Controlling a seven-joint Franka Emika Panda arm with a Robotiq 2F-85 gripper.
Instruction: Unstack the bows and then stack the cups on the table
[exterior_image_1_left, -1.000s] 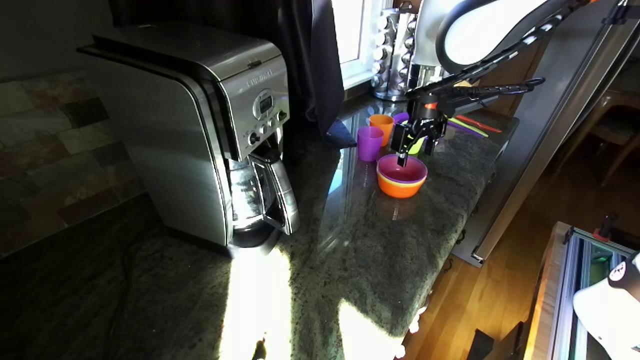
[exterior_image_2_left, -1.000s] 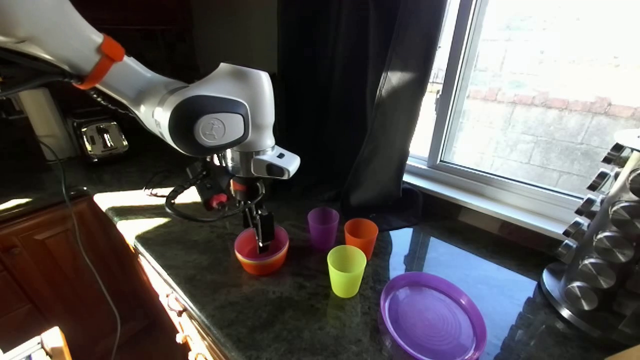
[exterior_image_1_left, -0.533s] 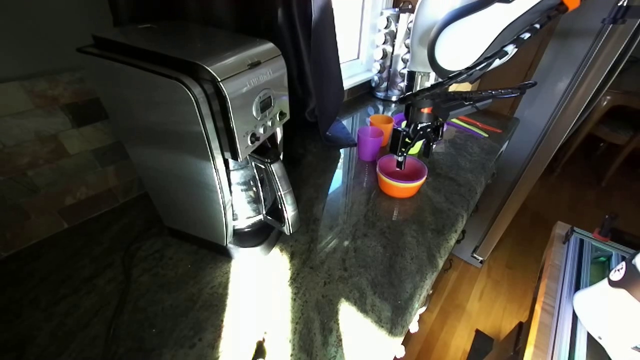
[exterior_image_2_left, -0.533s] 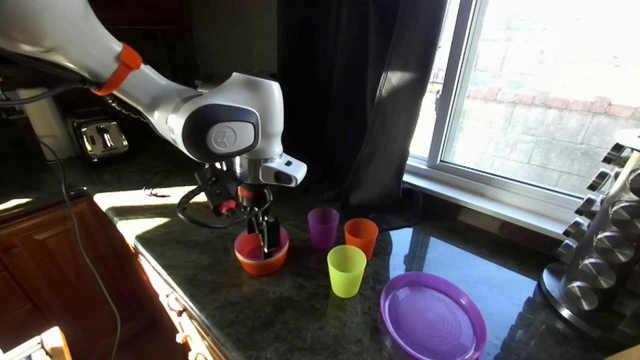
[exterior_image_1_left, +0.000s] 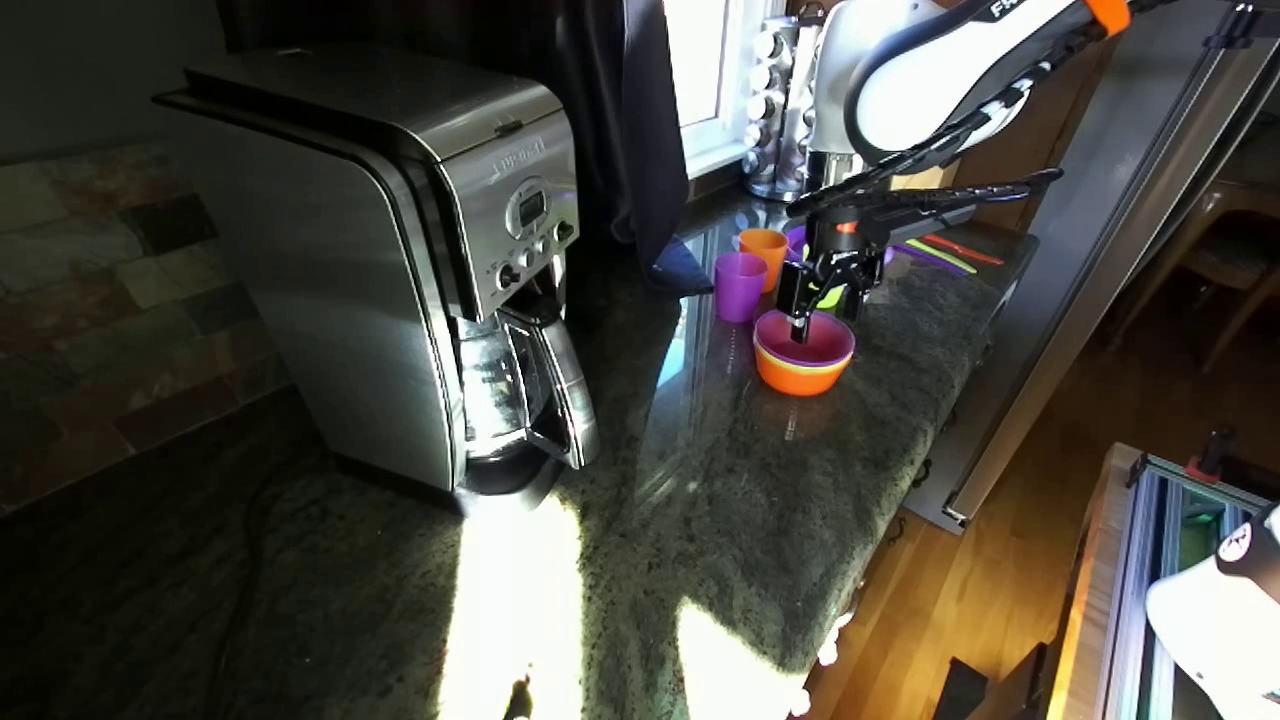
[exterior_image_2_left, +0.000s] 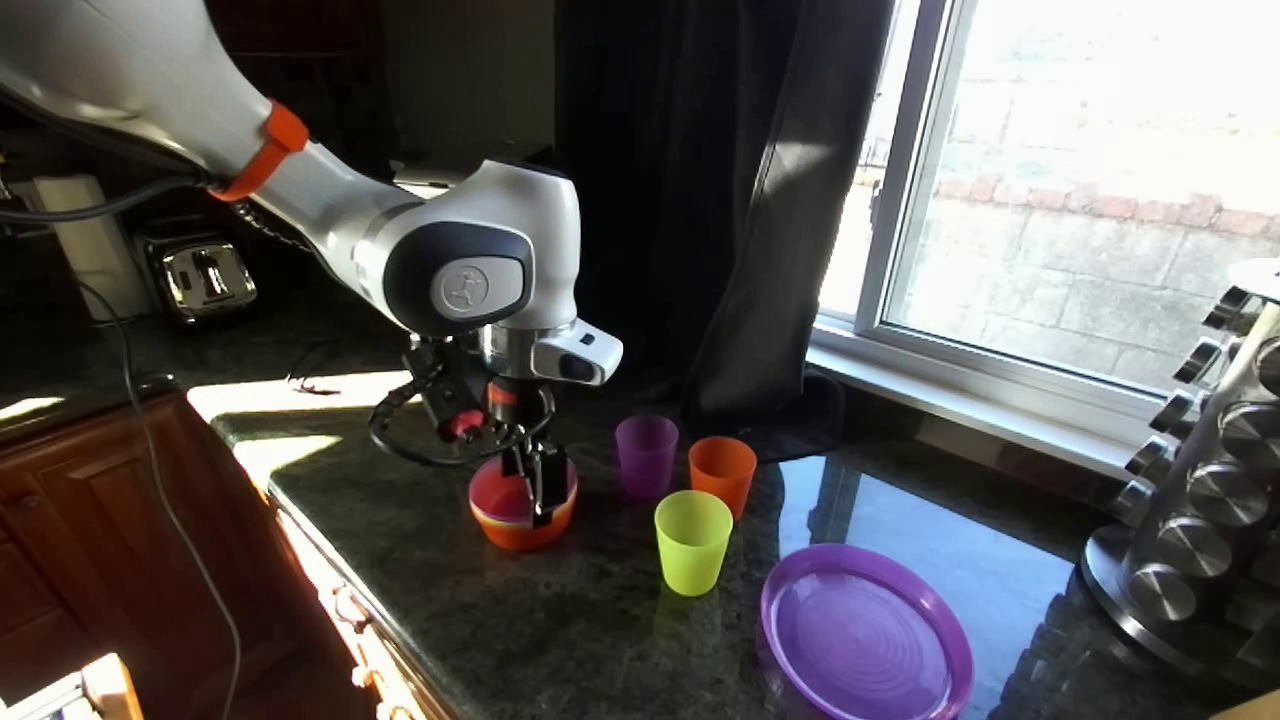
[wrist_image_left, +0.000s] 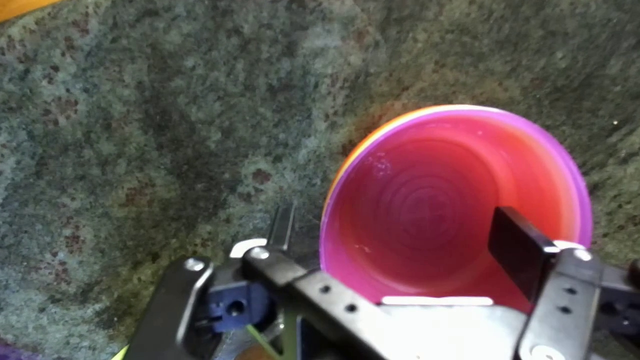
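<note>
The robot's hand (wrist_image_left: 395, 217) points down at a stack of bowls (exterior_image_1_left: 800, 377), its two fingers spread wide apart. In the wrist view, one finger (wrist_image_left: 518, 250) overlaps the inside of the top bowl (wrist_image_left: 427, 200), while the other finger (wrist_image_left: 283, 227) lies beyond the rim; whether either touches the plastic cannot be told. The bowls sit nested on a dark green marbled table (exterior_image_2_left: 560, 640): purple at the top, a thin yellow band below it, orange at the bottom. Near the stack, upright and unstacked, stand a purple cup (exterior_image_2_left: 646, 460), an orange cup (exterior_image_2_left: 722, 472) and a lime-green cup (exterior_image_2_left: 693, 548). Farther along lies a round purple plate (exterior_image_2_left: 865, 640), with a rack of metal-lidded jars (exterior_image_2_left: 1215, 500) near the window (exterior_image_2_left: 1080, 200). In an exterior view, a large silver coffee maker (exterior_image_1_left: 400, 250) stands on the same table, well apart from the bowls.
</note>
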